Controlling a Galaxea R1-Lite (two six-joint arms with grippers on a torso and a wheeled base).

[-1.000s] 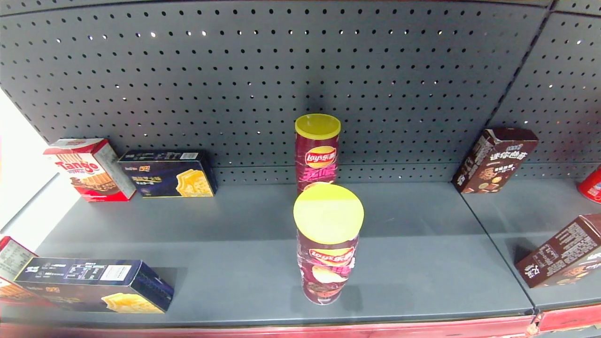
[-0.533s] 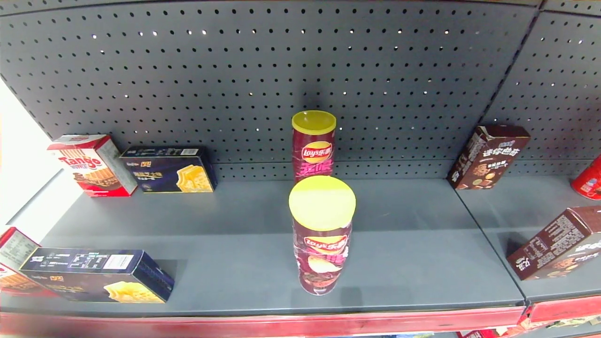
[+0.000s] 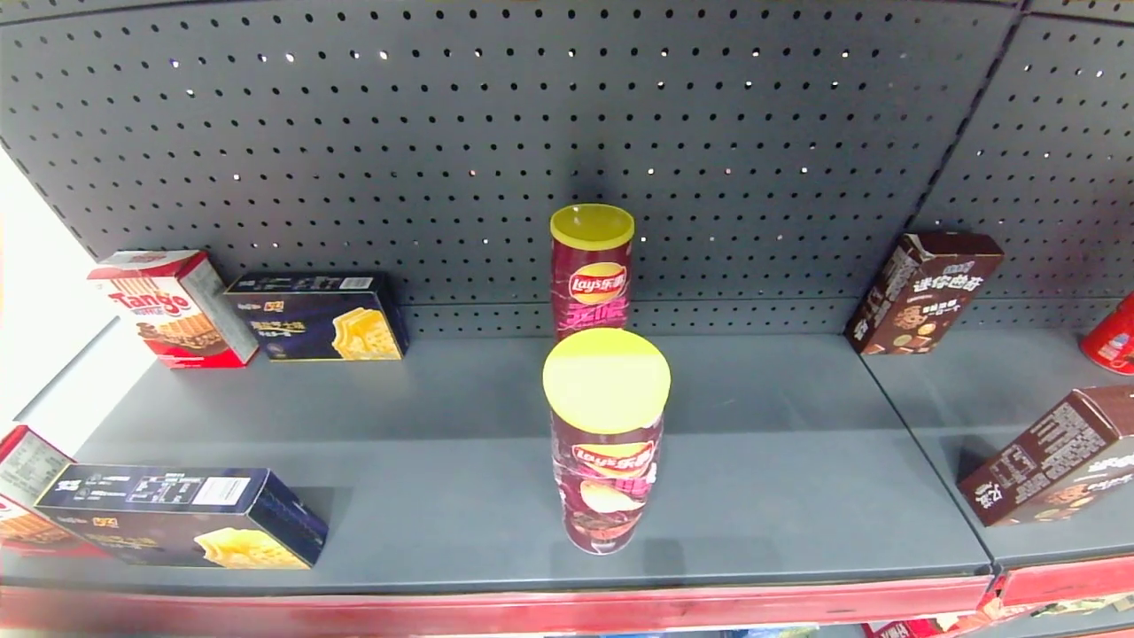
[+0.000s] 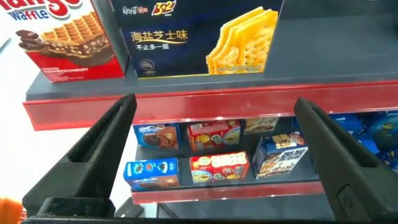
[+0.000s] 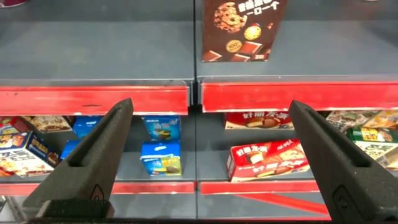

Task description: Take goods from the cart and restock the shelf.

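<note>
Head view, and the grey shelf (image 3: 425, 416) is right in front of us. The front chip can (image 3: 606, 443) stands upright under its yellow lid, dead centre and near the front edge. The rear chip can (image 3: 592, 270) stands upright at twelve o'clock from it, close against the pegboard (image 3: 443, 159). The two cans are apart, one straight behind the other. Over at ten o'clock, along the back, a red wafer box (image 3: 168, 310) stands just beside a rear navy box (image 3: 319, 316). At nine o'clock, by the front edge, a front navy box (image 3: 186, 516) lies flat, with a front red box (image 3: 22, 483) tucked against its outer end. Swing to two o'clock and a rear brown box (image 3: 921, 292) leans against the back wall. At three o'clock a front brown box (image 3: 1050, 456) stands on the neighbouring shelf section, and a red tin (image 3: 1112, 341) sits at the far edge beyond it. Now the left gripper (image 4: 214, 102): spread wide, nothing between its fingers, facing the front navy box and the shelf's red edge strip (image 4: 62, 112). The right gripper (image 5: 211, 104) is spread just as wide and carries nothing, facing rows of small packs (image 5: 264, 158) on the lower shelves.
</note>
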